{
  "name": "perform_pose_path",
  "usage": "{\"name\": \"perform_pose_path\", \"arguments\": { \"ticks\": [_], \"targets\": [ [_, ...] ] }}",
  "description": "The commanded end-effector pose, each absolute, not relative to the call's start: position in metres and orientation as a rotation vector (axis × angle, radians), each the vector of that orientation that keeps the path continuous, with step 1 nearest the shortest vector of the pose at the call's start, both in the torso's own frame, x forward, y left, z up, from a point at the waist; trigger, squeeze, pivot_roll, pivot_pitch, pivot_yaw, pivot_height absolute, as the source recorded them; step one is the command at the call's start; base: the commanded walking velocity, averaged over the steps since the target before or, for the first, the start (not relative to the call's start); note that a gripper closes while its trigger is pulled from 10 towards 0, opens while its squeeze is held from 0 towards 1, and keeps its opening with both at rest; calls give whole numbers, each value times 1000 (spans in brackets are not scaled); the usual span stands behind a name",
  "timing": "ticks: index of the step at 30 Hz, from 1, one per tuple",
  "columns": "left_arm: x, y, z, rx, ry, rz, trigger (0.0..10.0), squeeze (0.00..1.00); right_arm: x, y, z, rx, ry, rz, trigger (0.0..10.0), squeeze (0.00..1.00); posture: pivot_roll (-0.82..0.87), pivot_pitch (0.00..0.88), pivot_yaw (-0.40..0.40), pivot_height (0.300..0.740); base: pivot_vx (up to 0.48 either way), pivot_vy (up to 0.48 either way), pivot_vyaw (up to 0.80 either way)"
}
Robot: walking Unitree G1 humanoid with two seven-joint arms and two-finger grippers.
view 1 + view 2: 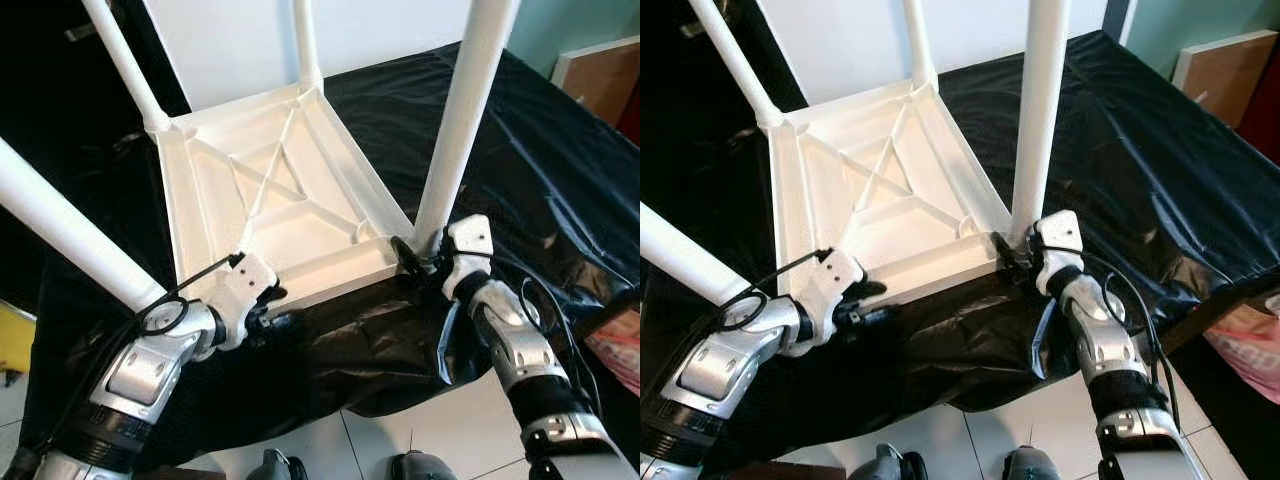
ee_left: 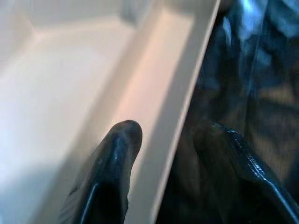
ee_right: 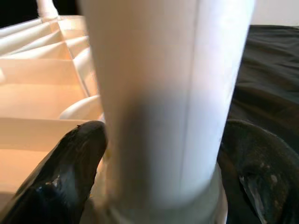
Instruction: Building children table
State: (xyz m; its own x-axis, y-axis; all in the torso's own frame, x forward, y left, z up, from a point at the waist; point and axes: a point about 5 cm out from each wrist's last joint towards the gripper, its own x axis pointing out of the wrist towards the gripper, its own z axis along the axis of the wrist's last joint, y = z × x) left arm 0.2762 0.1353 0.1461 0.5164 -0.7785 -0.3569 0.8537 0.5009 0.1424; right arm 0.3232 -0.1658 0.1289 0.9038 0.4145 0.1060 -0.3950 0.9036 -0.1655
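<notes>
Lying upside down on the black sheet (image 1: pixel 560 170), the white children table (image 1: pixel 270 190) has its four legs pointing up so they can be fitted. The left end effector (image 2: pixel 170 140) straddles the near rim (image 2: pixel 180 116), one finger inside and one outside, probably to steady it. The right end effector (image 3: pixel 161 154) clamps the base of the near right leg (image 1: pixel 460 120). The leg tops are cut off, and the joint itself is hidden.
</notes>
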Motion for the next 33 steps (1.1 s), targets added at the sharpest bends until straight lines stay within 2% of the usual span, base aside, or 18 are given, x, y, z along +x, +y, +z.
{"name": "perform_pose_path", "arguments": {
  "ticks": [1,4,9,13,17,24,33],
  "targets": [
    [277,135,156,299,199,-991,10000,0,318,-164,131,-121,-174,429,10000,0,-113,148,87,740,0,0,0],
    [277,136,167,237,134,-968,10000,0,306,-165,134,-84,-217,414,10000,0,-112,149,83,740,0,0,0],
    [271,150,163,268,154,-968,10000,0,289,-166,141,-31,-284,381,10000,0,-111,147,81,740,0,0,0],
    [268,152,164,277,143,-973,10000,0,282,-169,145,-20,-307,370,10000,0,-103,143,86,740,0,0,0],
    [276,132,180,176,-19,-899,10000,0,273,-173,146,-9,-327,323,10000,0,-105,135,84,740,0,0,0],
    [277,110,187,103,-165,-802,10000,0,263,-171,146,34,-326,248,10000,0,-97,124,86,740,0,0,0],
    [275,104,187,97,-235,-690,10000,0,257,-164,145,30,-302,191,10000,0,-90,132,81,740,0,0,0]
  ]
}}
